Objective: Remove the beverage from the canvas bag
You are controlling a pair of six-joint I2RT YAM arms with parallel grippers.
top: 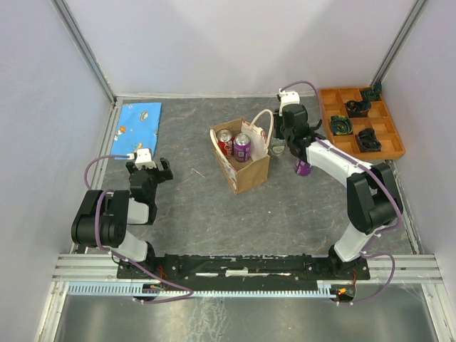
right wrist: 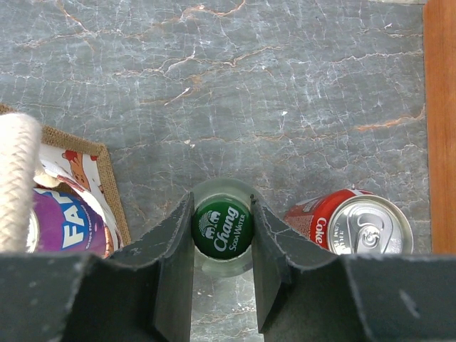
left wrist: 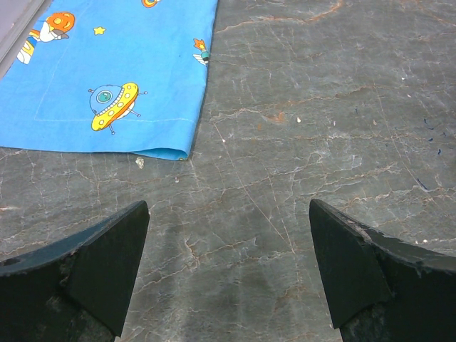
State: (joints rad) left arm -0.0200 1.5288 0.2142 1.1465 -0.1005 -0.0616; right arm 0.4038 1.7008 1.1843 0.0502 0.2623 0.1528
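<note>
The tan canvas bag (top: 249,173) stands mid-table, with a red can (top: 225,142) and a purple can (top: 242,146) upright inside. Just right of the bag, my right gripper (right wrist: 222,208) is opening around a glass bottle with a green Chang soda-water cap (right wrist: 222,228), its fingers on both sides of the cap. Whether the bottle's base touches the table is hidden. A red Coke can (right wrist: 360,229) stands on the table right of the bottle. The bag's edge (right wrist: 114,192), a cream handle (right wrist: 14,178) and the purple can (right wrist: 64,228) show at left. My left gripper (left wrist: 228,271) is open and empty over bare table.
An orange compartment tray (top: 390,146) holding dark parts sits at the back right. A blue cartoon cloth (top: 139,121) lies at the back left, just ahead of my left gripper (top: 149,167). A purple can-like thing (top: 304,169) stands under my right forearm. Grey walls enclose the table.
</note>
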